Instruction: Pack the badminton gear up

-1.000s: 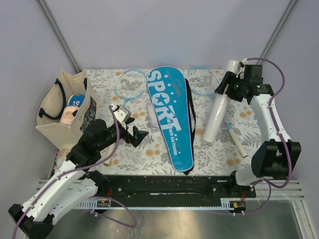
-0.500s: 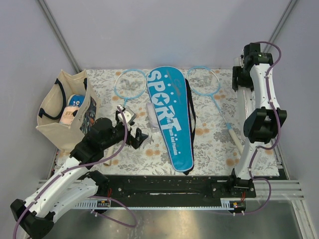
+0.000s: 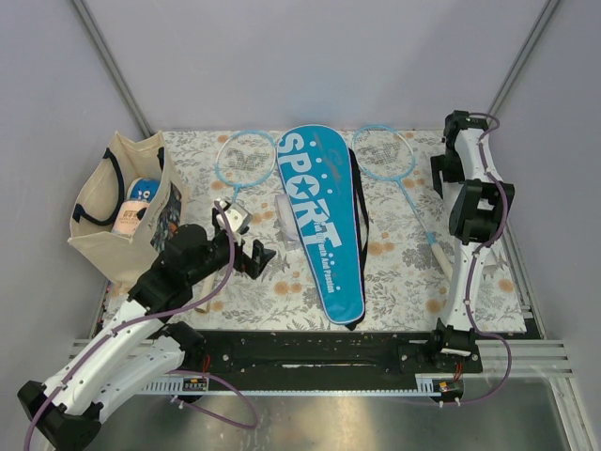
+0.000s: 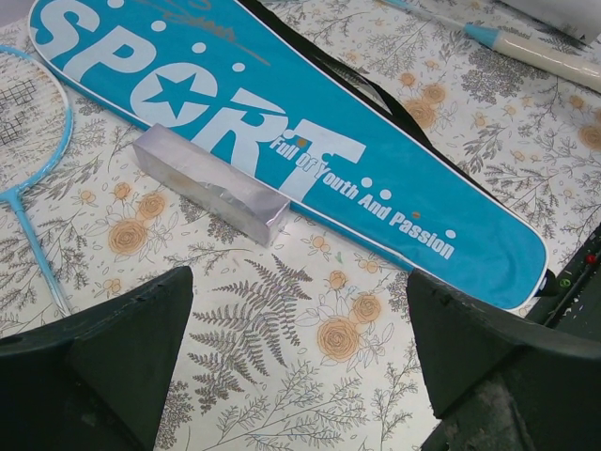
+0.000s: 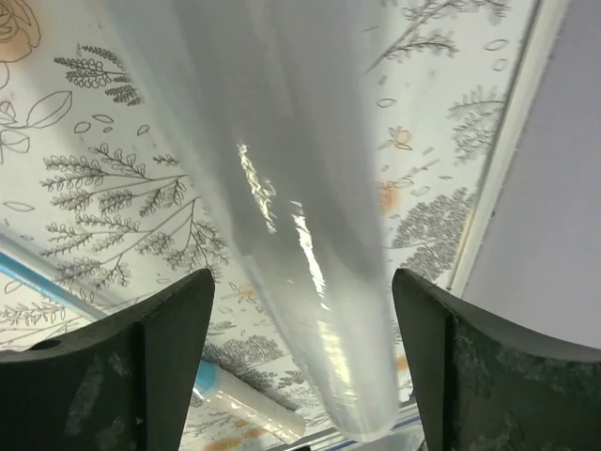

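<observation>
1. The right gripper (image 5: 302, 274) is open around the white tube (image 5: 282, 178), one finger on each side. The arm reaches down low, well to the right of the blue cover (image 3: 319, 221). The tube lies on the flowered cloth (image 5: 122, 197).
2. The left gripper (image 4: 299, 280) is spread wide and holds nothing. It hovers just left of the cover's middle.
3. Ahead of that gripper, a small clear box (image 4: 211, 183) lies touching the cover's left edge.
4. One racket (image 3: 242, 158) lies just left of the cover's wide end. The other racket (image 3: 385, 153) lies just right of it, with its handle running toward the near edge.
5. A tote bag (image 3: 113, 240) stands well left of the cover.
6. The step in hand looks like letting go of the tube, and nothing seems packed into the cover yet. Next, the tube likely needs gripping anew. I cannot tell whether the cover's zip is open, so the free left gripper may have to open it.
</observation>
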You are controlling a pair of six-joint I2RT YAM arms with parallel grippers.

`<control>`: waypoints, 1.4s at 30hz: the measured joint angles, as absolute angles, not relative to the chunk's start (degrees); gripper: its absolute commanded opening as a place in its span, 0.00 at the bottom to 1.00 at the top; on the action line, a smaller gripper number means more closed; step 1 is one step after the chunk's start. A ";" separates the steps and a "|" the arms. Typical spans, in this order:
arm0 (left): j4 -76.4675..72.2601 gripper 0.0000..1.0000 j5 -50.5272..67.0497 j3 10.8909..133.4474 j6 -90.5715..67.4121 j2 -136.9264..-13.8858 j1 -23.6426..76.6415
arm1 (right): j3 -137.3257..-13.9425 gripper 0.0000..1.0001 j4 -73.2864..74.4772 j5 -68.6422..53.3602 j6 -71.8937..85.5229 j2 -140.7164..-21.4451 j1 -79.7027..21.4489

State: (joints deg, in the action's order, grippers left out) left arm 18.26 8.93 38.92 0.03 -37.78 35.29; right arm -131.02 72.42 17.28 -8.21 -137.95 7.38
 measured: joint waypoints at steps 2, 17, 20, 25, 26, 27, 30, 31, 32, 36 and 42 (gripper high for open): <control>18.24 0.99 8.93 38.92 0.03 -38.00 35.29 | -131.04 0.89 72.38 16.93 -8.19 -139.33 7.49; 18.26 0.99 7.53 38.92 0.19 -38.72 35.29 | -131.04 0.93 71.33 15.11 -7.64 -139.96 8.10; 18.26 0.99 6.55 38.92 0.01 -38.74 35.31 | -131.02 0.96 71.40 14.31 -7.18 -139.26 8.16; 18.41 0.99 3.60 38.92 -2.39 -40.25 35.31 | -129.64 0.94 71.68 13.28 -4.82 -134.28 8.16; 18.74 0.99 2.63 39.05 -3.33 -40.95 35.31 | -129.49 0.93 71.92 12.64 -4.14 -132.84 8.14; 19.49 0.99 1.67 39.44 -4.32 -41.80 35.31 | -129.27 0.93 72.10 12.21 -3.25 -131.17 8.05; 21.91 0.99 -0.47 41.34 -7.35 -44.36 35.31 | -127.11 0.93 72.20 10.98 -0.82 -125.51 7.14; 22.83 0.99 -0.82 42.17 -8.43 -45.21 35.29 | -125.27 0.92 71.88 10.81 -0.12 -123.20 6.33; 23.57 0.99 -0.89 42.87 -9.23 -46.00 35.29 | -123.17 0.92 71.26 10.79 0.38 -121.21 5.43; 28.29 0.99 -0.93 46.50 -10.85 -49.36 35.29 | -112.29 0.89 69.06 9.17 2.96 -112.55 -0.69; 31.40 0.99 -2.35 46.26 -11.03 -46.92 35.29 | -93.69 0.81 60.88 1.04 8.25 -101.19 -8.14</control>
